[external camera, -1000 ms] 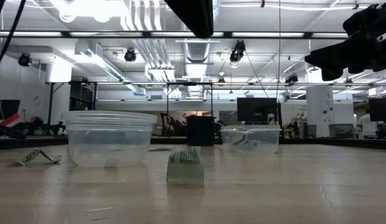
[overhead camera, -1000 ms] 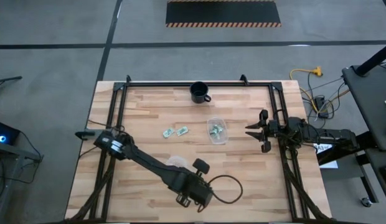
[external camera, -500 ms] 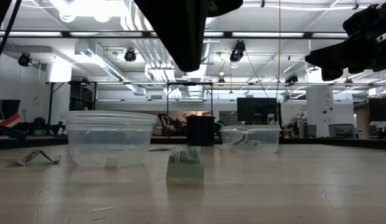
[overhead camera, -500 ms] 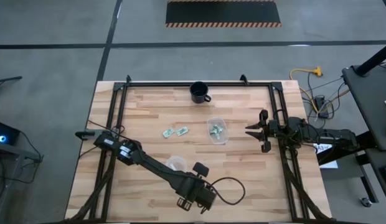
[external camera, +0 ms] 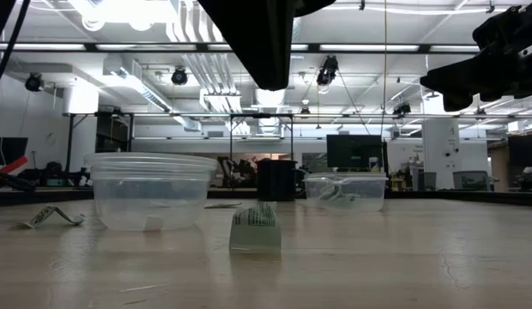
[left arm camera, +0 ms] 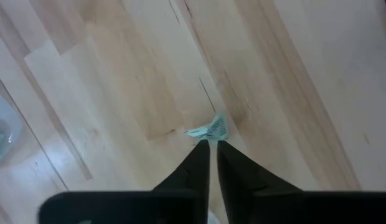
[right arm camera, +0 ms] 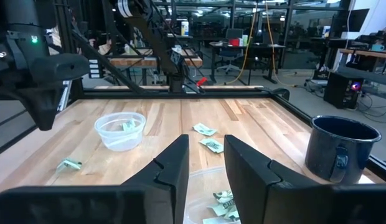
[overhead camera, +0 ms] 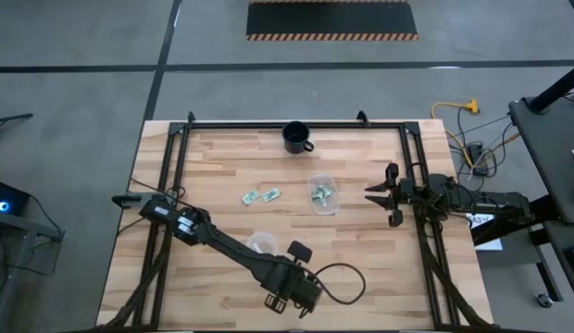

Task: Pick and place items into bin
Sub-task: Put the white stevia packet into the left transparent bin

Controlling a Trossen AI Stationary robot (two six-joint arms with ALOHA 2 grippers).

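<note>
My left gripper (left arm camera: 210, 144) hangs shut, pointing down, well above a small light-green wrapped item (left arm camera: 210, 129) that lies on the wood near the table's front edge. In the low view that item (external camera: 256, 228) stands alone, with the gripper (external camera: 268, 81) high over it. Just left of it is a clear round bin (overhead camera: 261, 243) with nothing inside. A second clear bin (overhead camera: 322, 194) at the table's middle holds several items. Two more items (overhead camera: 260, 195) lie flat to its left. My right gripper (overhead camera: 384, 194) waits open at the right edge.
A black mug (overhead camera: 297, 137) stands at the far edge. The left arm (overhead camera: 222, 242) slants across the near left of the table, beside the round bin. A black frame rail (overhead camera: 296, 124) borders the tabletop. Bare wood lies at the near right.
My left gripper has come down a little over the lone item near the front edge and tipped steeper, then held still. The items, the bins and my right arm have stayed where they were.
</note>
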